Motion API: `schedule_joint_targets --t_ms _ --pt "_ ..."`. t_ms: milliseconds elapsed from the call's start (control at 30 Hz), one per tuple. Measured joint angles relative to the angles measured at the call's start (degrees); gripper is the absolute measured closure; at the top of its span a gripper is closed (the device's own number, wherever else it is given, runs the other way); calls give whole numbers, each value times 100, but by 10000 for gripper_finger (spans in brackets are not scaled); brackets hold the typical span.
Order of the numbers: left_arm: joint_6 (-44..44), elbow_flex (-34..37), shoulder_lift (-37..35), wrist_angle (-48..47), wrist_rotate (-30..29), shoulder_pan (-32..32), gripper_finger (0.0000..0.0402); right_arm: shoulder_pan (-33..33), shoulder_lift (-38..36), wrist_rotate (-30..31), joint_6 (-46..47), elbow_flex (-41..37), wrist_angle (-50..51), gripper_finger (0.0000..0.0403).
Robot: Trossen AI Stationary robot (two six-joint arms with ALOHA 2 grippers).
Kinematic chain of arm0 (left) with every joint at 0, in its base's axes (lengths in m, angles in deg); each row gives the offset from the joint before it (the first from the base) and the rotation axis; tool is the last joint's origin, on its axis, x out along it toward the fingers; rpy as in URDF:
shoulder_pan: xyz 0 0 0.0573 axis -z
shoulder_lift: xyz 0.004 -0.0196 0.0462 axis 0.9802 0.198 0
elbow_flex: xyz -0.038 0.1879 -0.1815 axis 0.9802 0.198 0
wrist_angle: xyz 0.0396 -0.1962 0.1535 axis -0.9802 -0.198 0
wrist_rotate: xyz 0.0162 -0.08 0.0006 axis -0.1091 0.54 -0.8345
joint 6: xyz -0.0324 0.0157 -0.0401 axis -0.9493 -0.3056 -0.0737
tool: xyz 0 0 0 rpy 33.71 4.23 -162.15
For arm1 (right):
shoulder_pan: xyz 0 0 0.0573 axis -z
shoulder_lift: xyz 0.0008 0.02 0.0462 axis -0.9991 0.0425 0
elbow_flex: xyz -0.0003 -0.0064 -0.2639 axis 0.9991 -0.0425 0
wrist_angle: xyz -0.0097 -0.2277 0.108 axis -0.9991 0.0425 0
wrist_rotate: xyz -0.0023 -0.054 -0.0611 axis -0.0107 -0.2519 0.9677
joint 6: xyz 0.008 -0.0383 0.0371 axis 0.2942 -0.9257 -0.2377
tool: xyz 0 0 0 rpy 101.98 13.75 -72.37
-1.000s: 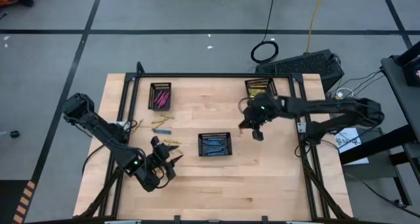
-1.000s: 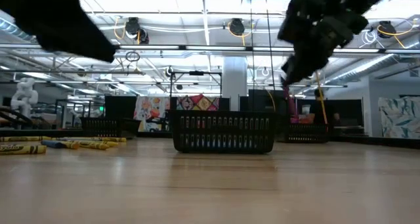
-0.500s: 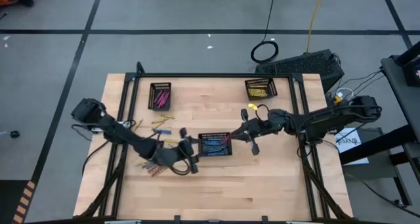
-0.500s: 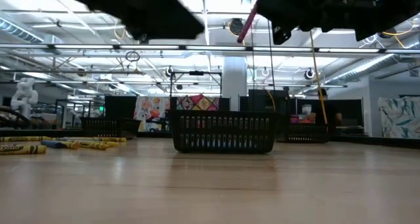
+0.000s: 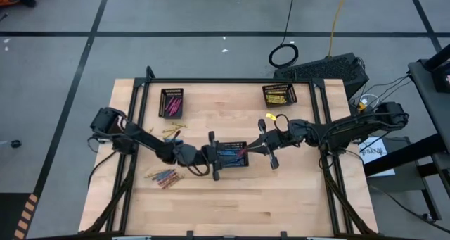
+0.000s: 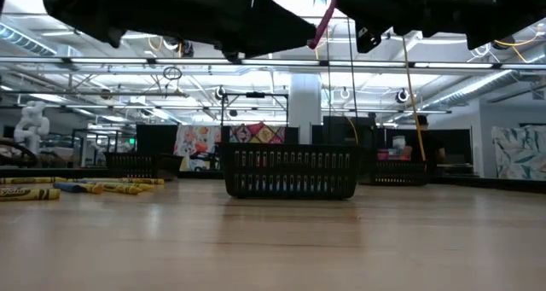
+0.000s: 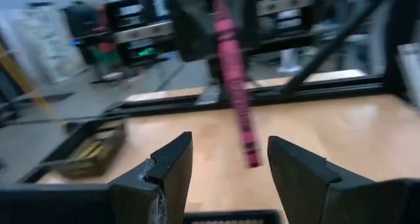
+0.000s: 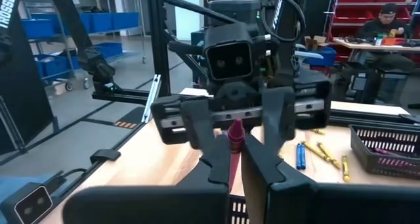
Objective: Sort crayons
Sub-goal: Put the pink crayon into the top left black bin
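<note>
Above the black tray of blue crayons (image 5: 230, 155) my two grippers face each other, both level. My right gripper (image 5: 249, 150) is shut on a pink crayon (image 5: 242, 153). My left gripper (image 7: 230, 165) is open; its fingers stand on either side of the crayon's free end (image 7: 250, 155) without touching it. Loose crayons (image 5: 163, 177) lie flat on the wood at the near left, and yellow and blue ones (image 5: 173, 133) lie farther back. My right gripper pinches the pink crayon at one end (image 8: 234, 137) between its two fingers. The fingers come level from the table's right and lie along the crayon. The crayon sticks out ahead of them toward the left gripper, slanting downward (image 6: 322, 22), clear above the tray.
A tray of pink crayons (image 5: 171, 103) stands at the far left and a tray of yellow ones (image 5: 279, 94) at the far right. The near half of the wooden table (image 5: 246, 205) is bare but for the loose crayons at its left. A person (image 8: 387, 23) sits at a bench beyond the table.
My left gripper has swung from the loose crayons at the near left toward the table's right, tipping level, up to the blue tray and the pink crayon. My right gripper has tipped from pointing down to level and gone toward the left with the crayon, then kept still.
</note>
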Motion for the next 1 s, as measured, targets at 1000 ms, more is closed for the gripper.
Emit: schedule_joint_targets --t_ms 1000 --pt "-757 -11 71 -19 792 -300 291 -149 -1 439 -120 4 0 401"
